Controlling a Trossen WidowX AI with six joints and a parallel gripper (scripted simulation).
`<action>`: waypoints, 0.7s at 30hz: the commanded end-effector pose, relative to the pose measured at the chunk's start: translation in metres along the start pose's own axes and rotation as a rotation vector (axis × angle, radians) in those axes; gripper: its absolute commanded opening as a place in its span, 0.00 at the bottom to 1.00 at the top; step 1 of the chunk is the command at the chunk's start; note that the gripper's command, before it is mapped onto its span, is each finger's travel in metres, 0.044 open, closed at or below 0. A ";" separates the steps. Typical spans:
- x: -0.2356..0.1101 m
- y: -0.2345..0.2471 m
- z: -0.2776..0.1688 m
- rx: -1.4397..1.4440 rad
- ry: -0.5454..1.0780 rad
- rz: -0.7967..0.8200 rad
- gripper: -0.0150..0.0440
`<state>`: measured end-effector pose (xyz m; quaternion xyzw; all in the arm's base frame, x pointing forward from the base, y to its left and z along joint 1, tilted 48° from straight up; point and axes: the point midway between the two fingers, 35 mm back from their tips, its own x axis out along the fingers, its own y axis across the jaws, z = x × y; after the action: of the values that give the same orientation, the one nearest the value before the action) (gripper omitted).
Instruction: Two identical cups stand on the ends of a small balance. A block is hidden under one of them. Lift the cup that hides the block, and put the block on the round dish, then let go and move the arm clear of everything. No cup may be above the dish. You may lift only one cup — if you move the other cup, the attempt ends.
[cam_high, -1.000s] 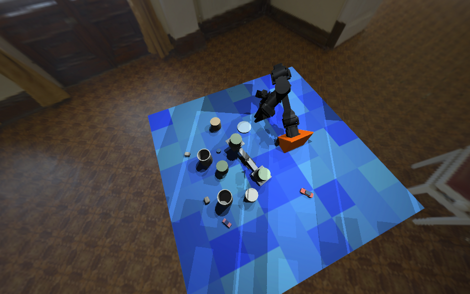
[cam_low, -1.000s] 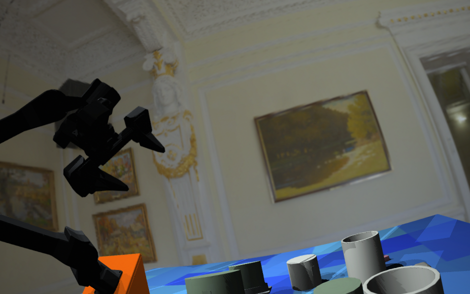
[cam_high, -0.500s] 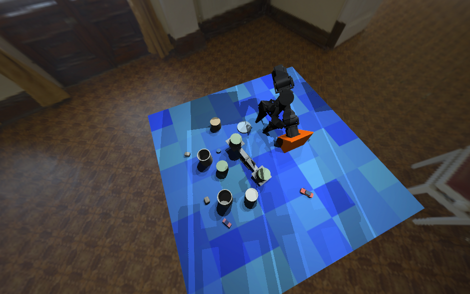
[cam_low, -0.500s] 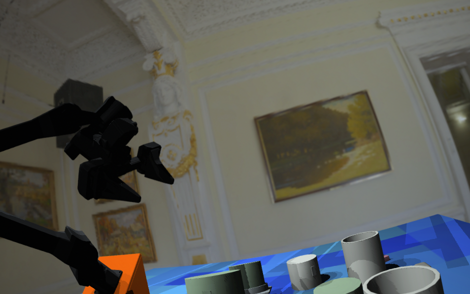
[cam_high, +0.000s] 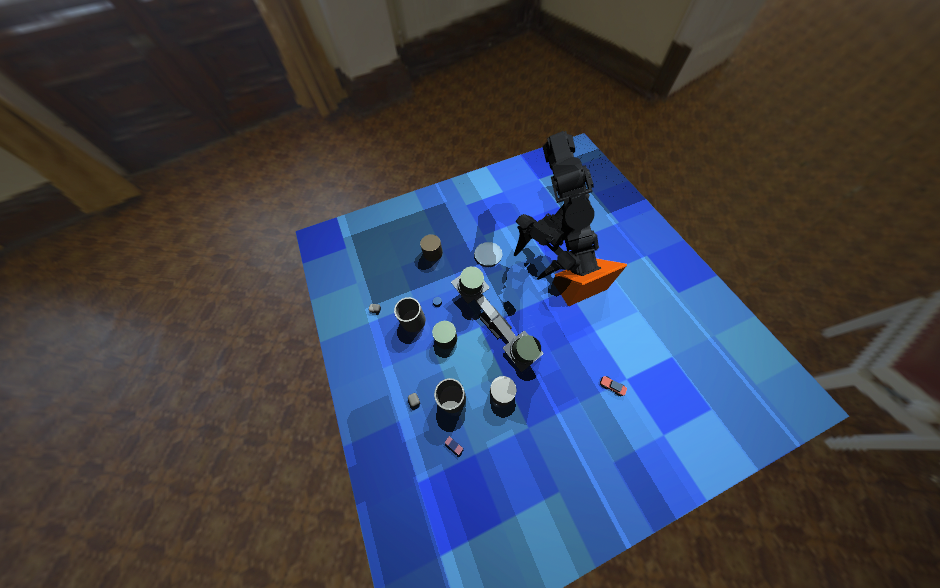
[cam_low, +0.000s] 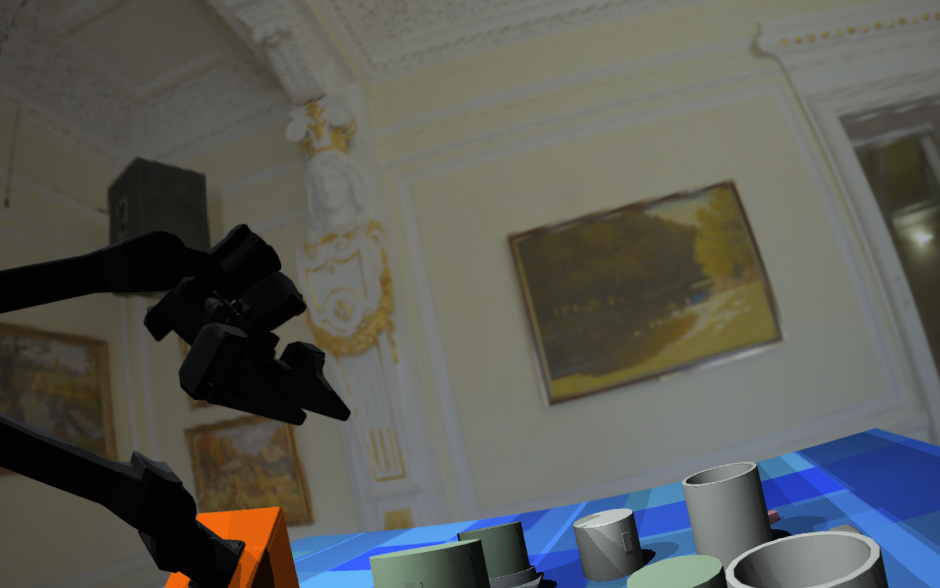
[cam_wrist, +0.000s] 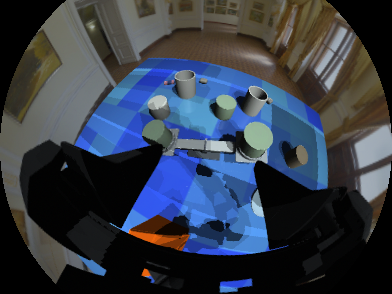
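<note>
- The pincer (cam_high: 535, 251) hangs in the air above the table (cam_high: 707, 388), its two black fingers spread wide with nothing between them; in the top view it sits beside the arm, above the orange base block (cam_high: 601, 275).
- From the wrist view, the fingers frame the blue patchwork surface, and the orange block shows just below them.
- The round dish (cam_high: 488, 253), pale and flat, lies on the table near the pincer, between it and the balance; in the wrist view it peeks out at the edge of one finger.
- The balance (cam_high: 496, 318) is a small grey beam with a square pad at each end, lying past the dish.
- A pale green upturned cup (cam_high: 471, 280) stands on the beam end nearer the dish; its twin (cam_high: 528, 348) stands on the other end, both upright and untouched.
- The block is not visible; which cup covers it cannot be told.
- Beyond the balance stand other cups: a pale green one (cam_high: 444, 332) and a light grey one (cam_high: 503, 391), both upturned, and two open-mouthed grey ones (cam_high: 408, 311) (cam_high: 449, 395).
- A tan-topped cup (cam_high: 430, 245) stands apart, off to the side of the dish.
- Small things lie scattered: two little grey cubes (cam_high: 375, 308) (cam_high: 413, 400), a tiny blue disc (cam_high: 436, 301), and two small red toy cars (cam_high: 613, 385) (cam_high: 454, 445).
</note>
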<state>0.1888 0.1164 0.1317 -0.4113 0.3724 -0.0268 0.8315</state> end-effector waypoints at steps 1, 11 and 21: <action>0.001 0.003 -0.002 -0.033 0.005 0.005 1.00; 0.012 0.016 0.011 0.161 0.102 -0.006 1.00; 0.033 0.038 0.024 0.445 0.235 -0.055 1.00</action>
<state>0.2122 0.1404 0.1034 -0.2617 0.4313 -0.1457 0.8510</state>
